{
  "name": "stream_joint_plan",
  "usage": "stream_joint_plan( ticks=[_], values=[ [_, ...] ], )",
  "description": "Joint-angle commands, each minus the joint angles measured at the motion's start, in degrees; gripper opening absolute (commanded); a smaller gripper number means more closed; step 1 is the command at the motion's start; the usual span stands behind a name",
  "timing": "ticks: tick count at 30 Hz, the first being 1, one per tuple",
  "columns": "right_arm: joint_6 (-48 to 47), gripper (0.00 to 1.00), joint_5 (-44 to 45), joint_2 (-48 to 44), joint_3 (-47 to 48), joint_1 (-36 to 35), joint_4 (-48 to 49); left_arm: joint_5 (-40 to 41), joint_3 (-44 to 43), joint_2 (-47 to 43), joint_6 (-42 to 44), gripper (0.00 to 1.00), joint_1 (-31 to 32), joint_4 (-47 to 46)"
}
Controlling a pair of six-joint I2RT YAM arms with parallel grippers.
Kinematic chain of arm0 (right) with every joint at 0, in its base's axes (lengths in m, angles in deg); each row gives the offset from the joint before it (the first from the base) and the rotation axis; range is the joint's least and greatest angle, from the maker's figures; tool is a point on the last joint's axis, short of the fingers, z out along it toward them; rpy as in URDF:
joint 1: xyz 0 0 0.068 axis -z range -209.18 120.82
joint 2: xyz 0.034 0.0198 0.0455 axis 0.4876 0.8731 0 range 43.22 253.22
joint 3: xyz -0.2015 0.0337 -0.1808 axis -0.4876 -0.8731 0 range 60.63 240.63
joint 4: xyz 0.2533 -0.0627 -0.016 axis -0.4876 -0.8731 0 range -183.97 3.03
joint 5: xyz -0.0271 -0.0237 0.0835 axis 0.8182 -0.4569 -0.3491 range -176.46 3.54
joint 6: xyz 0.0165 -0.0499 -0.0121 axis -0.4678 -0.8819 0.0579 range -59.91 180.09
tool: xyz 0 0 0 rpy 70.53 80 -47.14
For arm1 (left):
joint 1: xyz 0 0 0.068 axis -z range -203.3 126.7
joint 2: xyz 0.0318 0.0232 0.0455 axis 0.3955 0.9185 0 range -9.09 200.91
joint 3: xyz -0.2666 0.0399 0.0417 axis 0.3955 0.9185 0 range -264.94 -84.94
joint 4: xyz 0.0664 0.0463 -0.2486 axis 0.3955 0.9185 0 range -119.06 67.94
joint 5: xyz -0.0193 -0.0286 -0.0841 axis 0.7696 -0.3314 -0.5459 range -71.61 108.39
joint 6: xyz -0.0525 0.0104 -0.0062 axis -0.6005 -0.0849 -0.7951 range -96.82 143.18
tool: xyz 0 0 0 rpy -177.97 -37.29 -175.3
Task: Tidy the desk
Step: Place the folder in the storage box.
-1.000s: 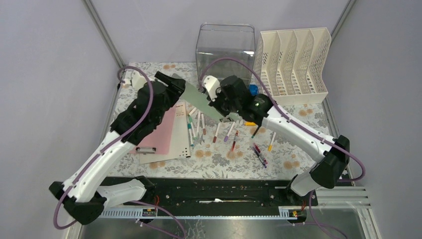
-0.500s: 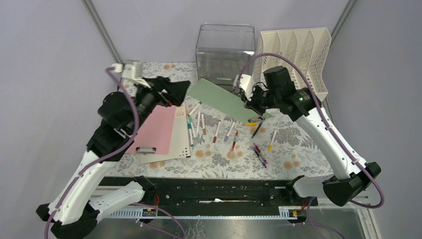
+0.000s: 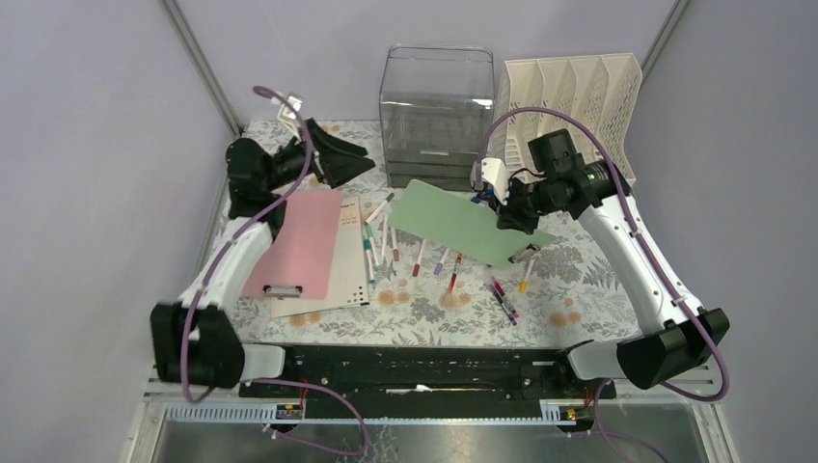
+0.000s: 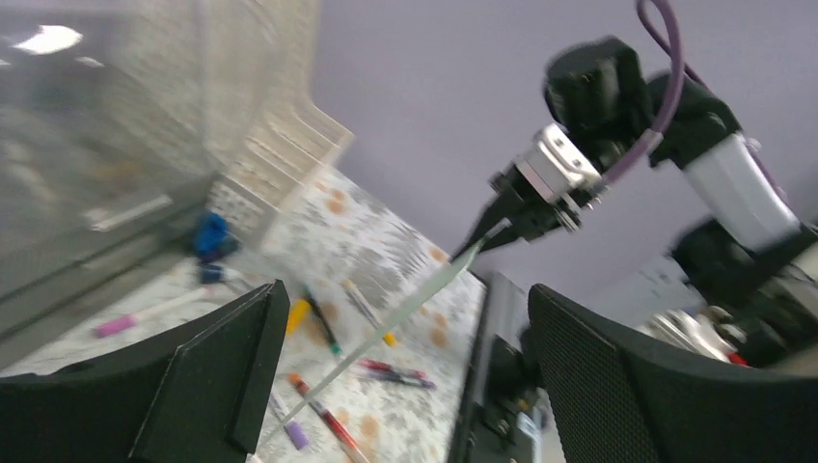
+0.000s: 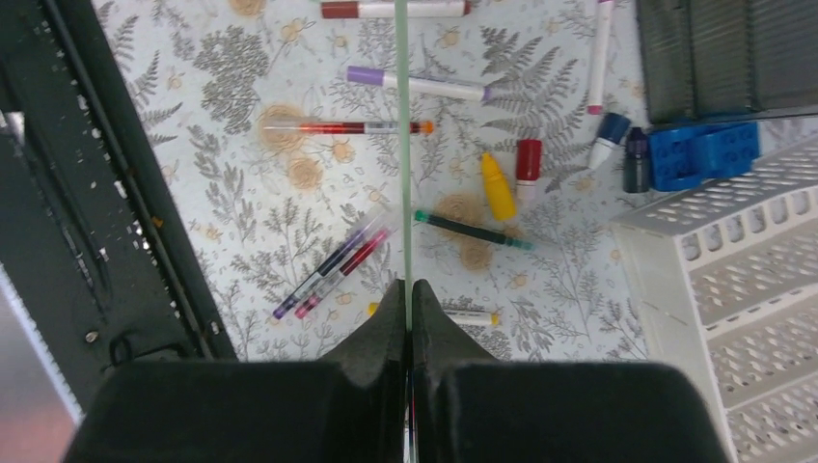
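Presently, little is sorted on the counter (image 3: pixel 588 280), which lies ahead of the arm bases. At its far-left corner the left pincer (image 3: pixel 357 159) is spread wide and empty; one second earlier it shared the green sheet (image 3: pixel 453 222). A pink clipboard (image 3: pixel 304 236) and scattered markers (image 3: pixel 422 257) remain unfiled. The sheet is clamped by the shut right pincer (image 3: pixel 506 214) alone and has been carried rightward, nearer the white file rack (image 3: pixel 569 116).

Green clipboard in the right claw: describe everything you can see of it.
The green clipboard is a thin, flat, pale green board, plastic by its look, with a metal clip at its near end. The right claw is shut on its far long edge, holding it tilted over the pens. Whether its low end touches them is unclear.
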Motion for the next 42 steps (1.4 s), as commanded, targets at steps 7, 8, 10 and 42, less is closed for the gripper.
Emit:
stream_joint_plan(
  ticks=[7, 8, 10, 42],
  values=[
    [-4.01, 0.00, -11.22, 9.11, 11.52, 0.10, -10.81, -18.72, 1.62, 16.83, -41.71, 0.99, 1.70, -64.41],
    [-4.27, 0.00, -11.57, 10.15, 12.51, 0.10, -11.68, -18.38, 2.27, 16.74, -40.34, 0.99, 1.97, -64.37],
    [-4.65, 0.00, -12.17, 11.92, 14.49, 0.13, -13.42, -17.66, 3.37, 16.27, -37.08, 0.99, 2.12, -63.53],
    [-3.46, 0.08, -20.19, 22.35, 32.92, 0.12, -22.94, -14.67, 1.15, 5.04, 6.29, 0.00, 10.40, -4.89]
  ],
)
